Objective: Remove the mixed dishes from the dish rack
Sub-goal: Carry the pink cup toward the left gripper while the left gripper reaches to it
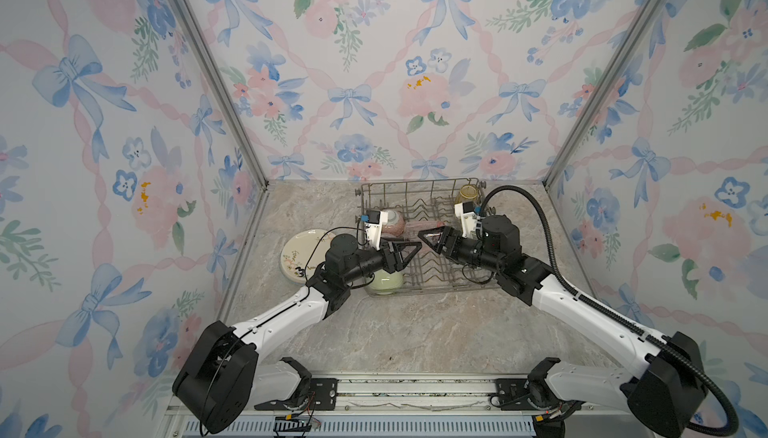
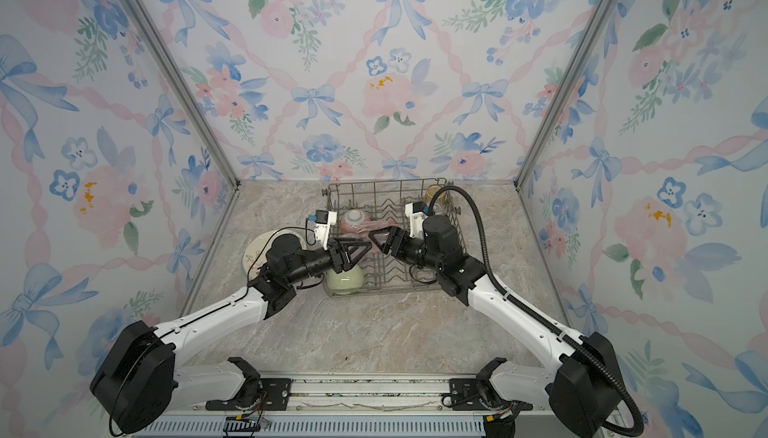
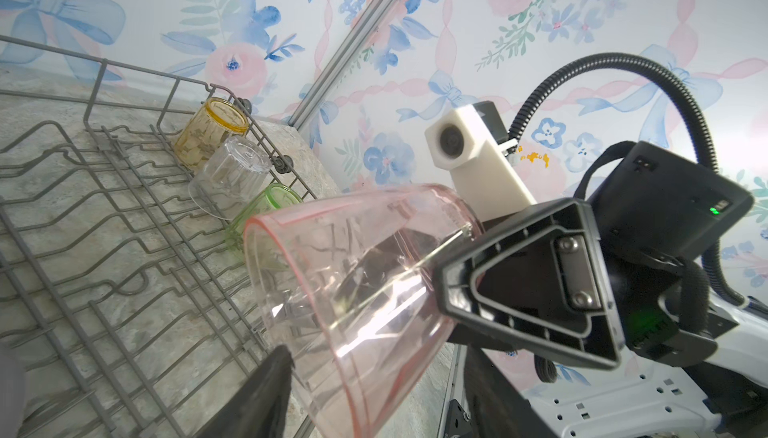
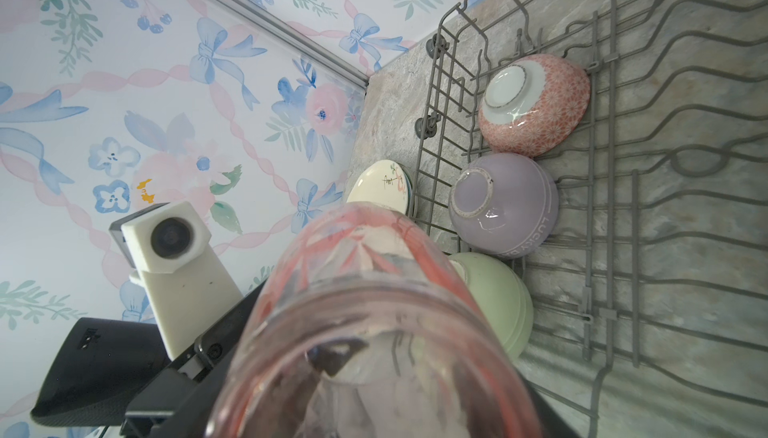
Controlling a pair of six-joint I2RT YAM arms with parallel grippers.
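The grey wire dish rack (image 1: 419, 190) holds a pink bowl (image 4: 536, 103), a lilac bowl (image 4: 505, 207) and a green bowl (image 4: 494, 303), upside down in a row along one side. An amber tumbler (image 3: 212, 132), a clear tumbler (image 3: 230, 174) and a green tumbler (image 3: 262, 211) line the opposite side. The pink tumbler (image 3: 353, 290) hangs sideways above the middle. The cream floral plate (image 1: 301, 255) lies outside, beside the rack.

pink translucent tumbler (image 4: 365, 332): blurred, cropped in the right wrist view; base buried in the right end effector (image 1: 429, 238).
left end effector (image 1: 411, 249): two dark blurred fingertips (image 3: 266, 390) in its wrist view (contact with tumbler unclear).
lilac ceramic bowl (image 4: 503, 203): all but hidden under the left arm (image 1: 291, 311) in both top views.
pale green bowl (image 1: 388, 283), cream floral plate (image 1: 297, 255): partly covered likewise.
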